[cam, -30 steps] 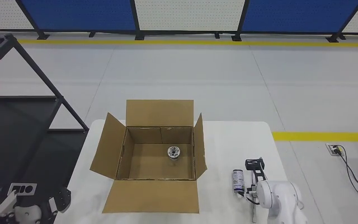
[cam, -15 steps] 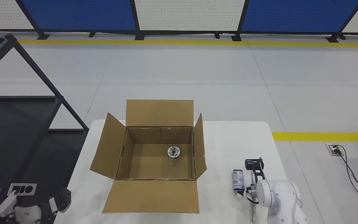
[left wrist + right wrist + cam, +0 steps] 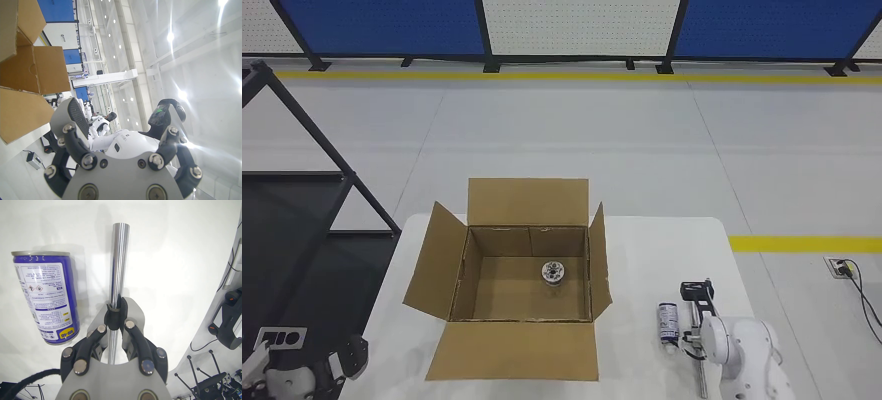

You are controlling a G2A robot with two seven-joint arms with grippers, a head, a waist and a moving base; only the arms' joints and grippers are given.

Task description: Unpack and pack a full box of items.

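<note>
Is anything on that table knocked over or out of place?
The blue can lies on its side on the table, beside the right tool, which is shut on a metal rod. Nothing looks spilled or damaged.

An open cardboard box [image 3: 527,202] stands on the white table [image 3: 652,250], with one small round thing [image 3: 553,270] inside. Near the right edge a can [image 3: 668,324] lies just beside the right arm [image 3: 737,350] and a metal rod [image 3: 702,384].
</note>
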